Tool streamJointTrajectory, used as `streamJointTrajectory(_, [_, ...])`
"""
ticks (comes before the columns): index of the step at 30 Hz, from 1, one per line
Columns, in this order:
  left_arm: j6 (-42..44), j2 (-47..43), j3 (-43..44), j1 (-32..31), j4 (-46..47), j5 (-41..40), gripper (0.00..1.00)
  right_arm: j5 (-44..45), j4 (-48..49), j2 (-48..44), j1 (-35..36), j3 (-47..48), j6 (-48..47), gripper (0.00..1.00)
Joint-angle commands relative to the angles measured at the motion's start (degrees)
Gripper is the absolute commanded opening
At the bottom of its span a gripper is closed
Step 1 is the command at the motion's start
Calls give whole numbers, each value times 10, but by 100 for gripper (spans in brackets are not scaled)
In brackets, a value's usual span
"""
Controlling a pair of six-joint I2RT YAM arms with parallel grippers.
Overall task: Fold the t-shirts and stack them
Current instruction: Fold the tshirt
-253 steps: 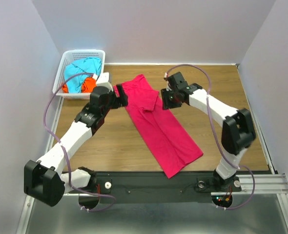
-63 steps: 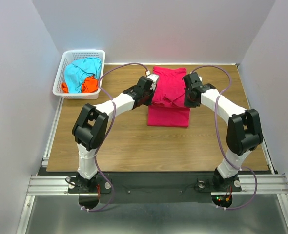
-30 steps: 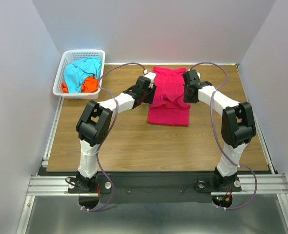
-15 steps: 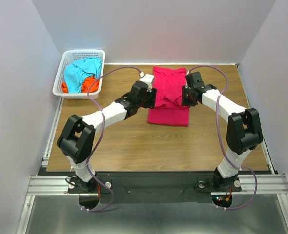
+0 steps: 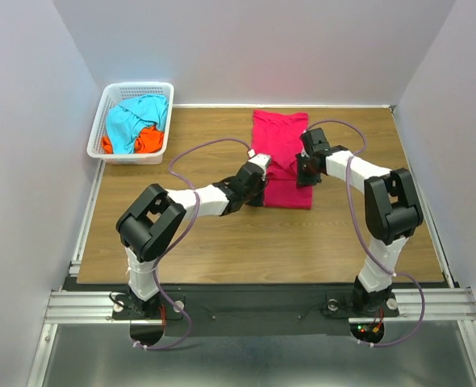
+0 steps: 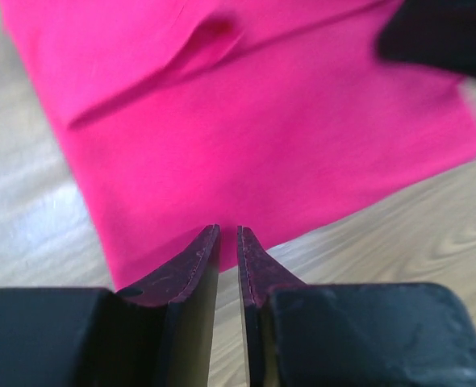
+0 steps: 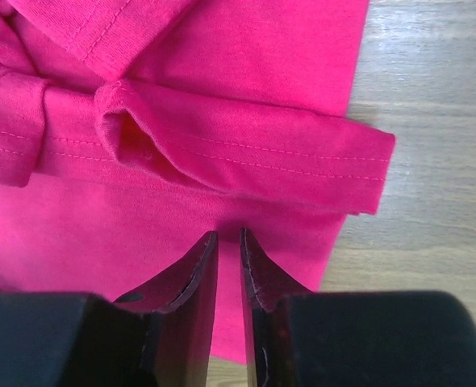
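The crimson-pink t-shirt (image 5: 280, 137) lies folded into a rectangle at the back middle of the table. My left gripper (image 5: 260, 179) sits low at its near left edge. In the left wrist view the gripper (image 6: 227, 231) has its jaws drawn to a thin slit, with the tips on the pink cloth (image 6: 262, 145). My right gripper (image 5: 304, 171) is on the shirt's right side. Its jaws (image 7: 228, 234) are also nearly together, on the cloth just under a folded sleeve hem (image 7: 246, 153). A turquoise-blue t-shirt (image 5: 133, 117) and an orange t-shirt (image 5: 147, 139) lie bunched in the basket.
The white lattice basket (image 5: 101, 121) stands at the back left corner of the wooden table (image 5: 181, 234). Grey walls close in the left, back and right sides. The right gripper's dark body (image 6: 440, 36) shows at the top right of the left wrist view.
My left gripper has come down from the shirt's upper left side to its near left edge and closed its jaws. The right gripper has shifted slightly nearer along the right side.
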Motion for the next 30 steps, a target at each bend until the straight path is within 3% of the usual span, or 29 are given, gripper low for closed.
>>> streamJointTrajectory(1, [-41, -3, -29, 7, 47, -5, 26, -10, 29, 11, 0, 29, -13, 23])
streamJointTrajectory(12, [-104, 16, -114, 11, 90, 30, 25, 40, 29, 72, 0, 101, -29, 23])
streamJointTrajectory(24, [-134, -39, -192, 11, 107, 51, 25, 123, 29, 148, -1, 298, -60, 24])
streamJointTrajectory(29, [-134, -92, -214, 10, 99, 38, 29, 92, 29, 80, -1, 243, -42, 27])
streamJointTrajectory(30, [-122, -115, -213, 10, 88, 26, 39, 75, 29, 65, -1, 207, -38, 30])
